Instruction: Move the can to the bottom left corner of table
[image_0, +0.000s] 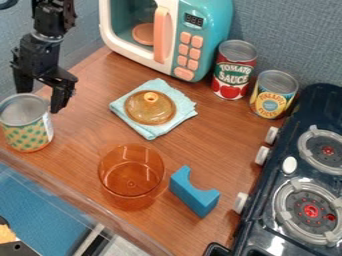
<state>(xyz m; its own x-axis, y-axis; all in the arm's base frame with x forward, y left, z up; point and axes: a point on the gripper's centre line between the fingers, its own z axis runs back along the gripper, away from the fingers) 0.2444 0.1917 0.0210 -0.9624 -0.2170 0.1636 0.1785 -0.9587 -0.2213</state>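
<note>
Black two-finger claw (41, 97): is hanging at upper left, its fingers standing wide apart.
Green-and-yellow patterned metal can (28, 132): is standing upright at the wooden tabletop's (73, 150) left end, near its front edge, just in front of the claw.
Clear amber round pot (131, 177): is standing to the can's right.

One high camera, looking down at a slant across the wooden table (214, 135), facing the wall (287, 30), fairly close in, microwave (208, 12) toward 12 o'clock, stove (269, 182) cut off at 4.
</note>
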